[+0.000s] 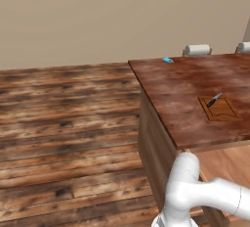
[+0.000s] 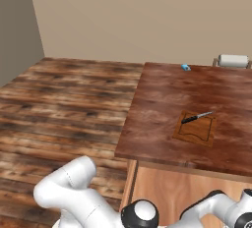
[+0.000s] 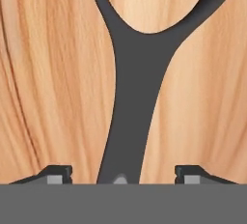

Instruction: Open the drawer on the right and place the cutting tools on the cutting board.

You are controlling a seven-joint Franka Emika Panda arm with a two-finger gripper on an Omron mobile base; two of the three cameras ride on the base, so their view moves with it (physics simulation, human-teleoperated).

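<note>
The drawer of light tan wood stands pulled out below the counter's front edge, and my arm reaches down toward it. Its pale bottom lies close under the hand. On it rests a dark grey tool with a wide loop at the top and a narrow stem. My gripper is open, its fingertips standing either side of the stem without touching it. One of the cutting tools, a small knife, lies across the far edge of the cutting board on the dark reddish countertop.
A small blue object sits at the counter's far left corner. White rolled shapes stand behind the far edge. Plank floor spreads to the left of the counter.
</note>
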